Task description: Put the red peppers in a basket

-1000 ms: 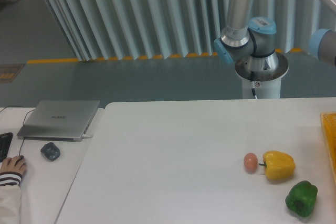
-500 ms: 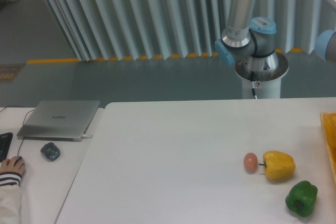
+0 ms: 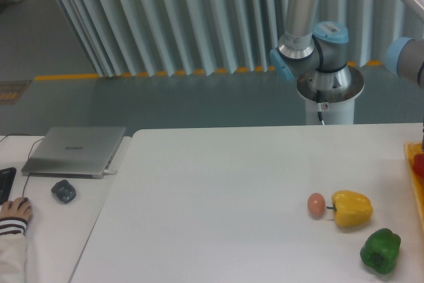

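- My end effector is out of the picture, past the right edge, so I cannot tell how far open it is or whether it holds anything.
- My base (image 3: 329,91) shows, standing behind the far edge of the counter (image 3: 218,197), with the shoulder joints and 1 upright link above it, and part of my forearm and a wrist joint show at the upper right.
- 1 sliver of red, the red pepper (image 3: 419,164), shows at the right edge of the counter, cut off by the frame.
- It sits against the basket (image 3: 413,173), of which only a yellow-orange rim is visible along that same right edge; I cannot tell whether the pepper rests inside or is held above it.
- The yellow pepper (image 3: 351,208) lies on the counter near the right edge, toward the near side.
- 1 small egg (image 3: 317,204) lies just beside the yellow pepper, on its left.
- The green pepper (image 3: 380,250) sits near the near right corner, apart from the yellow one.
- Left of the counter, on a separate surface, a closed laptop (image 3: 76,151) lies flat.
- 1 dark mouse-like object (image 3: 63,191) lies in front of the laptop.
- A person's hand (image 3: 14,211) rests at the left edge of the frame.
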